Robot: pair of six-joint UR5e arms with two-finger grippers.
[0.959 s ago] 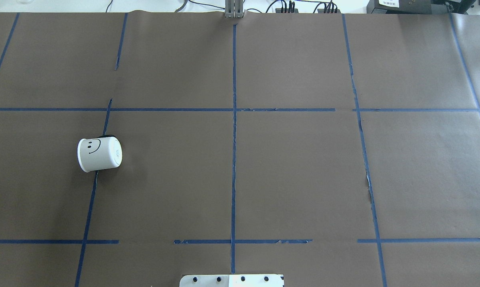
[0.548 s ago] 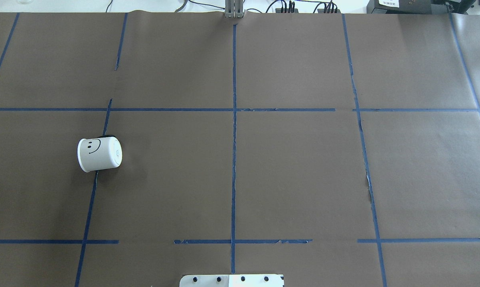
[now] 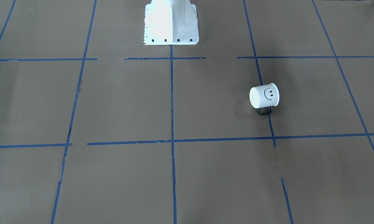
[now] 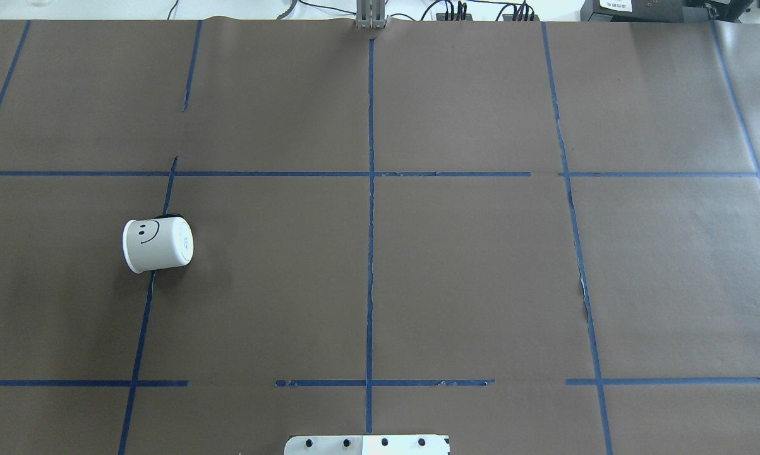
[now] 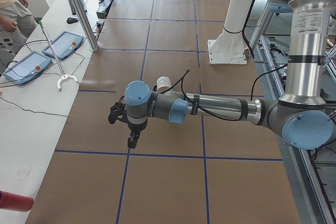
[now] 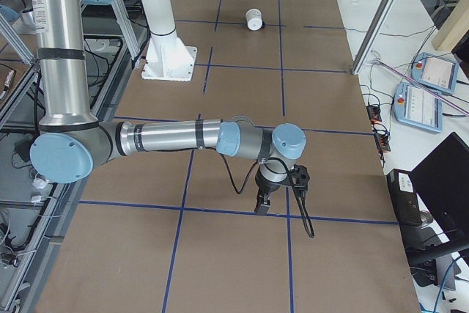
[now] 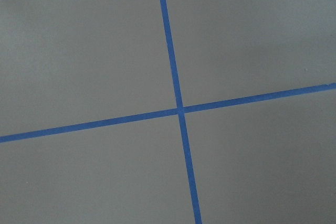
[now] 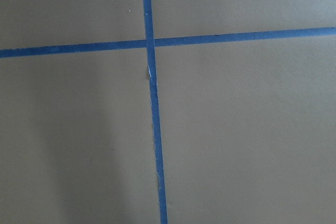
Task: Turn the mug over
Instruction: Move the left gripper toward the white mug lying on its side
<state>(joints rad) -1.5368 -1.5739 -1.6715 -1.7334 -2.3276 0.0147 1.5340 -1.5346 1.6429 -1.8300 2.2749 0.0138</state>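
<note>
Two arms were in view, and neither had reached the mug. In the front-facing view the mug (image 3: 264,95) lay on its side at the right middle of the frame, across a blue tape line (image 3: 253,46). Its closed base faced frame left, its rim faced right, the smiley was uppermost and the handle (image 3: 264,111) sat at its lower edge. No pincer showed there, only the white pedestal (image 3: 171,25) at top centre.

The overhead view had the mug at middle left, base toward frame right, and again no arm in frame.

From the table's left end, the left gripper (image 5: 132,142) hung at centre left of the frame, pointing down at the brown paper (image 5: 168,182). The mug sat apart from it, just above the forearm in the frame. We could not tell how the gripper's jaws stood.

From the right end, the right gripper (image 6: 262,203) hung at lower centre and the mug was well apart at the top. Its jaws were likewise unreadable.

Both wrist views showed only paper and a tape cross (image 7: 180,110).

We judged the task not yet begun: the reach, the grasp, the turn and the setting down all remained
</note>
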